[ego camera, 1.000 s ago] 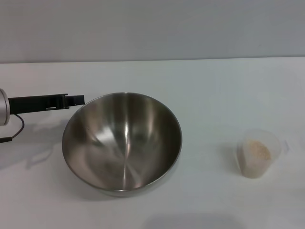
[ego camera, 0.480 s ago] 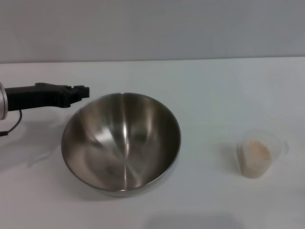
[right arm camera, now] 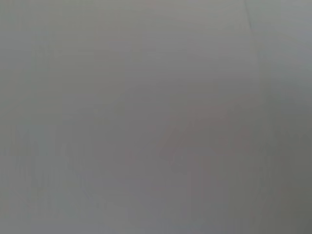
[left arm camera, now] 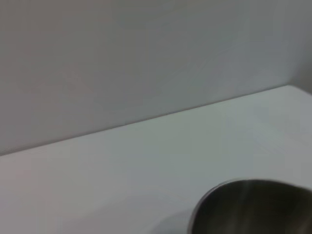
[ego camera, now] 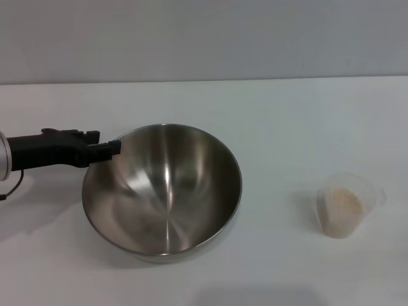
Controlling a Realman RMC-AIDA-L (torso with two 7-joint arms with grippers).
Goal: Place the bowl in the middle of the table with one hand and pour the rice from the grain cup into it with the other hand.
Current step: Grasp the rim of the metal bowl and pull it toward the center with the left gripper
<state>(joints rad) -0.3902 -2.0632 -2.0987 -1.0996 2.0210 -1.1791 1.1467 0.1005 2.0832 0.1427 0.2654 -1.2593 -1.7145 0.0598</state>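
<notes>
Left gripper (ego camera: 113,148), fingers partly open, reaches the steel bowl (ego camera: 162,191) rim, centre-left; next, a firm rim grasp.

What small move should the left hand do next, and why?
Probably it should close on the far-left rim of the bowl. The left hand is right at that rim, the bowl sits left of the middle of the table, and the rice waits in the grain cup.
</notes>
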